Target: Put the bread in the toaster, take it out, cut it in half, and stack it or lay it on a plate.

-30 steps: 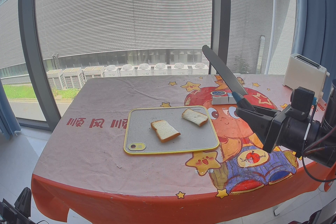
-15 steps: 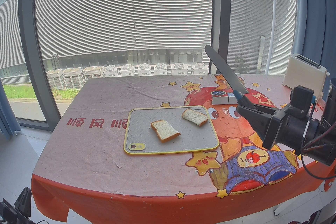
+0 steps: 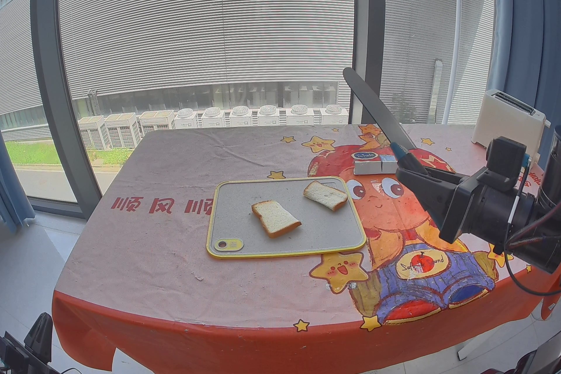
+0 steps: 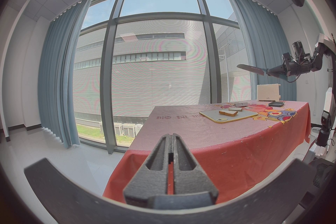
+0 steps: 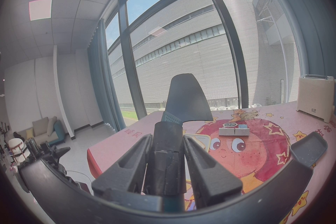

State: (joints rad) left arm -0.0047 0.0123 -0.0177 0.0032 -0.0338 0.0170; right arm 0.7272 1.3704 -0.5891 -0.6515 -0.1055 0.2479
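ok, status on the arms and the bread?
Left gripper shut, low, off the table. Right gripper shut on knife, blade raised right of cutting board. Two bread halves apart on board. Small grey block beyond board.

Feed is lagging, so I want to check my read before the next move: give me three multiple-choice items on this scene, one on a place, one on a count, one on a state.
1. Where do the bread pieces lie?
A. on the cutting board
B. in the toaster
C. on a plate

2. How many bread pieces are there?
A. one
B. two
C. four

3. The right hand is:
A. open and empty
B. shut on the knife, blade raised off the table
C. pressing the knife into bread

Key:
1 A, both rest on the board's grey face.
2 B, the head view shows two separate pieces.
3 B, the hand clamps the handle and the blade angles up.
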